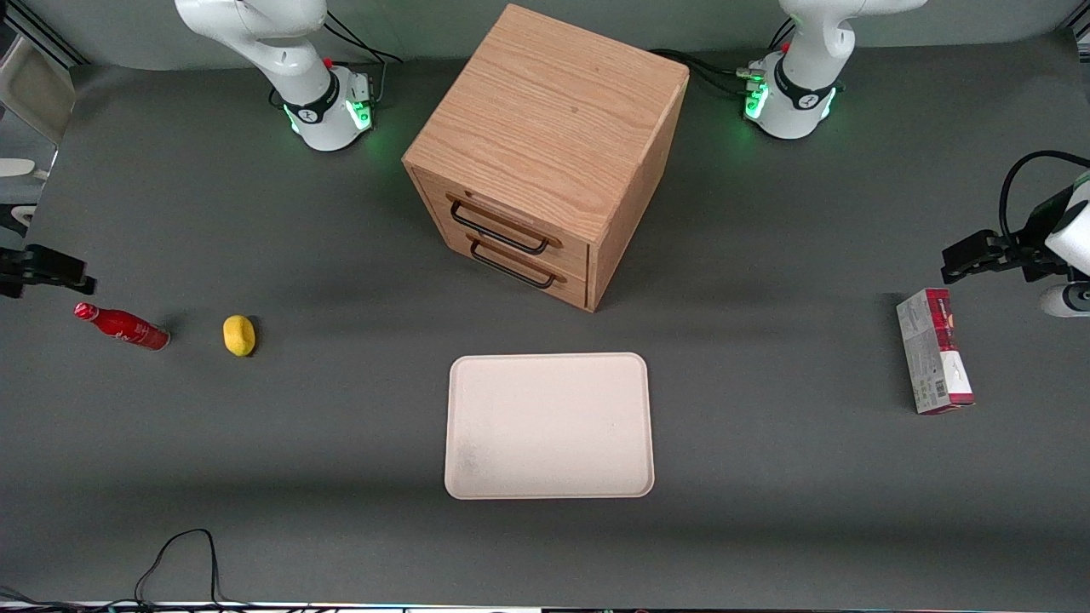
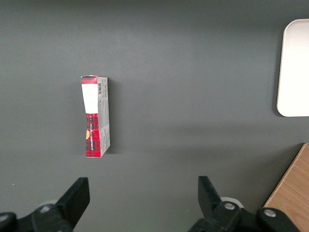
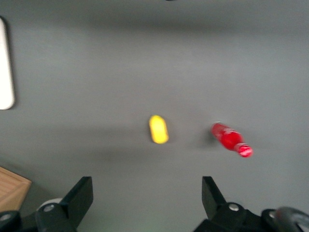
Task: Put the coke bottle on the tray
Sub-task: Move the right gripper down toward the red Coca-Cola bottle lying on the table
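Observation:
The coke bottle (image 1: 122, 327) (image 3: 231, 138) is a slim red bottle standing upright on the dark table, toward the working arm's end. The cream-white tray (image 1: 549, 426) (image 3: 5, 63) lies flat mid-table, in front of the wooden drawer cabinet and nearer the front camera than it, with nothing on it. My gripper (image 1: 51, 268) (image 3: 147, 193) hangs at the table's working-arm end, a little farther from the front camera than the bottle and apart from it. Its fingers (image 3: 82, 193) stand wide open, with only bare table between them.
A yellow lemon (image 1: 239, 335) (image 3: 158, 129) lies beside the bottle, between it and the tray. The wooden cabinet (image 1: 545, 153) has two closed drawers. A red-and-grey carton (image 1: 934, 362) (image 2: 95, 116) lies toward the parked arm's end. A black cable (image 1: 179, 553) loops at the table's near edge.

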### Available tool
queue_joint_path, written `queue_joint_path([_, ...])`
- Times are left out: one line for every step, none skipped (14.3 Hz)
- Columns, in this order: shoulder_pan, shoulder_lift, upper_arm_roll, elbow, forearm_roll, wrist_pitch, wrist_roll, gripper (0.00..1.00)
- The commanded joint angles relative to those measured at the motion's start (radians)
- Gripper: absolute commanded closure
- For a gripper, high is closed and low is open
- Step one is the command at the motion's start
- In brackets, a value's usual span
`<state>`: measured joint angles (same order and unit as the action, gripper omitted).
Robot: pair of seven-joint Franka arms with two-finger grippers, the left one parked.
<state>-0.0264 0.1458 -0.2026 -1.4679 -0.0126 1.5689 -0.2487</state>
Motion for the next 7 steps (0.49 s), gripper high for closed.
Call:
queue_joint_path([-0.003, 0.012, -0.118, -0.003, 0.005, 0.032, -0.157, 0.0])
queue_joint_path([-0.007, 0.021, -0.162, -0.003, 0.008, 0.058, -0.235, 0.0])
queue_joint_path([-0.012, 0.034, -0.207, -0.002, 0.02, 0.084, -0.309, 0.0])
queue_joint_path([-0.035, 0.044, -0.242, -0.003, 0.052, 0.104, -0.367, 0.0])
queue_joint_path([-0.062, 0.06, -0.256, -0.006, 0.101, 0.109, -0.414, 0.0])
queue_joint_path([-0.088, 0.064, -0.258, -0.028, 0.126, 0.117, -0.446, 0.0])
queue_joint_path([-0.095, 0.052, -0.258, -0.064, 0.126, 0.144, -0.449, 0.0])
